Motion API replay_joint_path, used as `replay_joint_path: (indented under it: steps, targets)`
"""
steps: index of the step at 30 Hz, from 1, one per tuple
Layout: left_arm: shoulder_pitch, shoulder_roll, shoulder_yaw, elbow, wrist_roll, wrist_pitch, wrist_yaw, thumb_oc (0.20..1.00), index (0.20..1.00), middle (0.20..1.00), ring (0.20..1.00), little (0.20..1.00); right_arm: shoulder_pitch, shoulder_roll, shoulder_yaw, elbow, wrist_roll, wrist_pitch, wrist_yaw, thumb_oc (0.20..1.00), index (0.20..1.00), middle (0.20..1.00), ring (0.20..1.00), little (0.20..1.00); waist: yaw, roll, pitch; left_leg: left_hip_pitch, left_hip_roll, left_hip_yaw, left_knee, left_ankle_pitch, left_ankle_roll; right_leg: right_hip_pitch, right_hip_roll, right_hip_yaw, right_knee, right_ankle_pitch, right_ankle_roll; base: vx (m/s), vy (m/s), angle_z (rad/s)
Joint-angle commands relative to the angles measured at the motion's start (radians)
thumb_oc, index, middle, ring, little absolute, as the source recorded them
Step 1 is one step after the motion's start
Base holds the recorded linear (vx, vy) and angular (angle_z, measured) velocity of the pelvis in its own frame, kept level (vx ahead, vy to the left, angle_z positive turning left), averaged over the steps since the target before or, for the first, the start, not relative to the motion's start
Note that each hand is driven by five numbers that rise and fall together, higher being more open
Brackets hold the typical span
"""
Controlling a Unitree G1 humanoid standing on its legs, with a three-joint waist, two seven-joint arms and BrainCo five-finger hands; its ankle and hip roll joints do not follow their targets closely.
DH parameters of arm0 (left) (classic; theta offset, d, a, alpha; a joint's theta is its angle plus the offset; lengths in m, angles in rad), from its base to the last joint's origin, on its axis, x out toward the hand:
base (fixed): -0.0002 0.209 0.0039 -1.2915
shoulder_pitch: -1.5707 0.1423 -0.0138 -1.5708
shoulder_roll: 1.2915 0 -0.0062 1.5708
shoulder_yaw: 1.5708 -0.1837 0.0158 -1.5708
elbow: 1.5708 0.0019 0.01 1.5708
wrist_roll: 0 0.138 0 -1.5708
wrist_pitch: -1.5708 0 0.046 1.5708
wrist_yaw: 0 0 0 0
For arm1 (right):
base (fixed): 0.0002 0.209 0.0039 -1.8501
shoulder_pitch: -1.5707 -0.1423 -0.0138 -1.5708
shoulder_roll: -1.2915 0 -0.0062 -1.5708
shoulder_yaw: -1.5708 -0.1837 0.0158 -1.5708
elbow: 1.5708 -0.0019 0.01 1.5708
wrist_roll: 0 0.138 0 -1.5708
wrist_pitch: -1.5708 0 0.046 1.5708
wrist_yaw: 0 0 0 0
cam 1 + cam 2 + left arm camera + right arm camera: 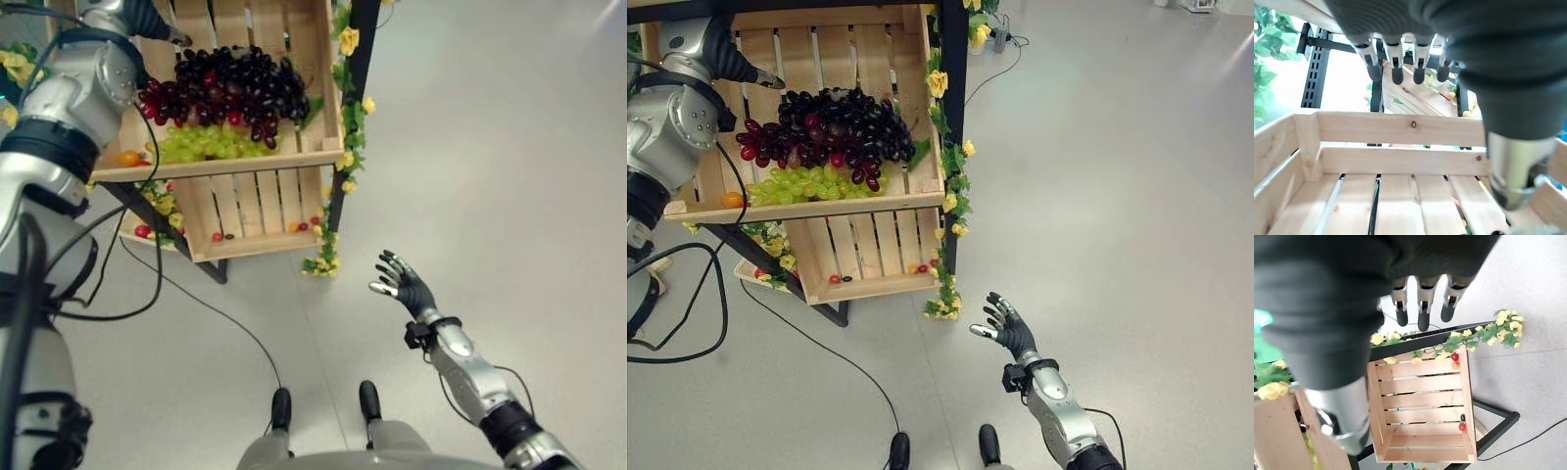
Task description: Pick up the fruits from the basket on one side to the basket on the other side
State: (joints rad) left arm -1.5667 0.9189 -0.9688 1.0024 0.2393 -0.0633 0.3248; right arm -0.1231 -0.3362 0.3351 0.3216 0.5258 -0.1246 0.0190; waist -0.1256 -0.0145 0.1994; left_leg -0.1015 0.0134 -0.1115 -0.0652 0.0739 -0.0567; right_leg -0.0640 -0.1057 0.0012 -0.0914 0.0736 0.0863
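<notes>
Right eye view: dark purple grapes (828, 132) are heaped in the upper wooden crate (911, 93), with green grapes (808, 184) along their near edge and one orange fruit (732, 200) at the near left corner. The left hand (764, 78) reaches over the far left part of this crate, just beside the purple heap and apart from it. Its wrist view shows straight, relaxed fingers (1396, 73) holding nothing, above bare crate slats. Below and nearer stands the lower wooden crate (872, 245), where a few small red and dark fruits (835, 279) lie along the near wall. A black metal stand (953, 127) carries both crates, and a garland of yellow flowers and green leaves (950, 196) runs down its right post. The right hand (1004, 328) hangs over the grey floor (1117, 196), to the right of the stand and well apart from all fruit, with fingers spread wide and empty. The right wrist view looks past those fingers (1422, 313) to the lower crate and the garland.
</notes>
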Motion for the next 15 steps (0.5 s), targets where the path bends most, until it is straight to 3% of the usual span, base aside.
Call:
replay_joint_path:
  steps: [1, 2, 5, 8, 10, 11, 13, 14, 15]
  targets:
    - [-0.108, 0.040, 0.011, 0.081, -0.026, -0.013, 0.009, 1.000, 1.000, 1.000, 1.000, 1.000, -0.008, -0.040, -0.011, -0.012, 0.006, -0.053, 0.025, 1.000, 1.000, 1.000, 1.000, 1.000, 0.002, 0.015, -0.050, -0.033, 0.039, 0.017, 0.079, -0.127, -0.029, 0.068, -0.080, -0.034, 0.048, -0.150, 0.114, 0.00, 0.000, 0.00]
    - [-0.107, 0.041, 0.012, 0.081, -0.027, -0.013, 0.009, 1.000, 1.000, 1.000, 1.000, 1.000, -0.008, -0.041, -0.011, -0.012, 0.006, -0.053, 0.025, 1.000, 1.000, 1.000, 1.000, 1.000, 0.002, 0.016, -0.051, -0.033, 0.039, 0.017, 0.079, -0.127, -0.029, 0.068, -0.080, -0.034, 0.048, -0.150, 0.114, 0.00, 0.000, 0.00]
    - [-0.023, 0.055, 0.137, 0.017, -0.238, -0.070, -0.015, 1.000, 1.000, 1.000, 1.000, 1.000, 0.005, -0.028, -0.012, -0.015, 0.006, -0.045, 0.028, 1.000, 1.000, 1.000, 1.000, 1.000, 0.007, 0.013, -0.050, -0.032, 0.039, 0.018, 0.081, -0.127, -0.029, 0.070, -0.081, -0.036, 0.047, -0.150, 0.112, 0.00, 0.000, 0.00]
    - [0.182, 0.096, 0.324, -0.213, -0.447, -0.154, -0.012, 1.000, 1.000, 1.000, 1.000, 1.000, 0.027, -0.024, -0.040, -0.024, -0.003, -0.051, 0.025, 1.000, 1.000, 1.000, 1.000, 1.000, 0.016, 0.008, -0.050, -0.034, 0.040, 0.016, 0.080, -0.127, -0.029, 0.070, -0.082, -0.035, 0.046, -0.152, 0.109, 0.00, 0.000, 0.00]
    - [0.269, 0.096, 0.390, -0.292, -0.496, -0.169, -0.012, 1.000, 1.000, 1.000, 1.000, 1.000, 0.030, -0.022, -0.048, -0.024, -0.007, -0.055, 0.022, 1.000, 1.000, 1.000, 1.000, 1.000, 0.021, 0.006, -0.050, -0.036, 0.040, 0.015, 0.082, -0.128, -0.029, 0.068, -0.082, -0.035, 0.046, -0.152, 0.108, 0.00, 0.000, 0.00]
    - [0.458, 0.065, 0.516, -0.463, -0.591, -0.223, -0.014, 1.000, 1.000, 1.000, 1.000, 1.000, 0.032, -0.009, -0.074, -0.022, -0.022, -0.063, 0.009, 1.000, 1.000, 1.000, 1.000, 1.000, 0.035, -0.006, -0.044, -0.041, 0.041, 0.012, 0.084, -0.127, -0.028, 0.066, -0.081, -0.037, 0.045, -0.152, 0.104, 0.00, 0.000, 0.00]
    - [0.677, -0.044, 0.658, -0.647, -0.707, -0.271, -0.038, 1.000, 1.000, 1.000, 1.000, 1.000, 0.030, 0.000, -0.097, -0.020, -0.040, -0.065, -0.013, 1.000, 1.000, 1.000, 1.000, 1.000, 0.044, -0.018, -0.040, -0.048, 0.040, 0.007, 0.088, -0.128, -0.027, 0.062, -0.080, -0.039, 0.046, -0.153, 0.099, -0.02, 0.003, -0.01]
    - [0.698, -0.045, 0.675, -0.661, -0.703, -0.266, -0.036, 1.000, 1.000, 1.000, 1.000, 1.000, 0.032, -0.007, -0.092, -0.021, -0.040, -0.065, -0.014, 1.000, 1.000, 1.000, 1.000, 1.000, 0.040, -0.012, -0.044, -0.048, 0.040, 0.007, 0.089, -0.129, -0.027, 0.062, -0.080, -0.039, 0.047, -0.153, 0.099, 0.00, 0.000, 0.00]
    - [0.846, -0.133, 0.746, -0.789, -0.740, -0.270, -0.072, 1.000, 1.000, 1.000, 1.000, 1.000, 0.033, 0.002, -0.125, -0.028, -0.059, -0.064, -0.029, 1.000, 1.000, 1.000, 1.000, 1.000, 0.050, -0.028, -0.039, -0.050, 0.041, 0.004, 0.091, -0.130, -0.026, 0.059, -0.079, -0.039, 0.047, -0.153, 0.096, 0.00, 0.000, 0.00]
